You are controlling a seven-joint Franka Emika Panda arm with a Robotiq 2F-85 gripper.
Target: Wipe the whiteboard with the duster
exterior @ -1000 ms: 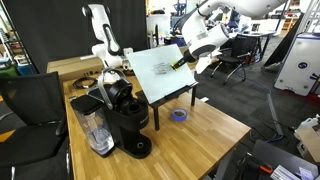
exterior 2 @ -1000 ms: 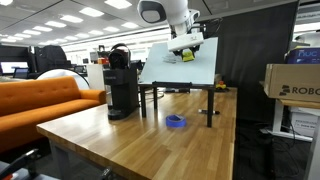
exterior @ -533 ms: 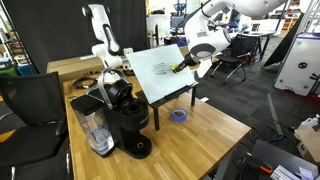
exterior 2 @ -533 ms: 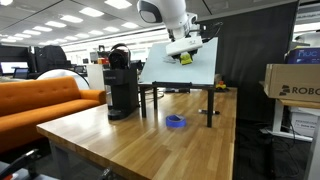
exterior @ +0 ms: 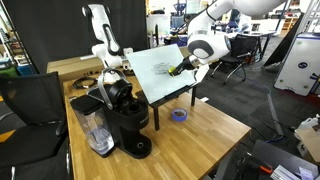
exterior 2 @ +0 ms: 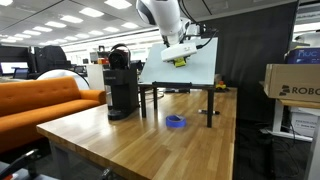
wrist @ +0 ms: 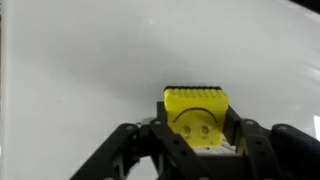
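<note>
My jaws are clenched on the duster (wrist: 197, 105). My gripper (wrist: 198, 136) holds the yellow block from both sides, with a black finger (wrist: 158, 138) against each flank. A smiling face is printed on the duster's top, and its ribbed far end points away from me.

Just beyond the block is the whiteboard (wrist: 100, 60), which fills nearly all of the wrist view with plain white. As far as I can tell, the duster's far end meets the board face. In both exterior views my gripper (exterior: 182, 66) (exterior 2: 181, 55) is at the tilted whiteboard (exterior: 152, 75) (exterior 2: 203, 70) with the duster (exterior: 176, 69) (exterior 2: 180, 59) against it. It sits about halfway between the board's top and bottom edges. In an exterior view it is near the middle of the board's width.

Below the board its black easel legs (exterior 2: 210, 105) stand on a wooden table (exterior: 205, 140) (exterior 2: 120, 140). A blue tape roll (exterior: 179, 115) (exterior 2: 176, 122) lies flat on the tabletop, near the legs and just below the board's lower edge. Further along the tabletop, beside the board, stands a black coffee machine (exterior: 125, 120) (exterior 2: 122, 85). A clear jug (exterior: 92, 125) is next to it, near a corner of the tabletop.

Beyond the table are an orange sofa (exterior 2: 40, 100) and a cardboard box (exterior 2: 292, 85).
</note>
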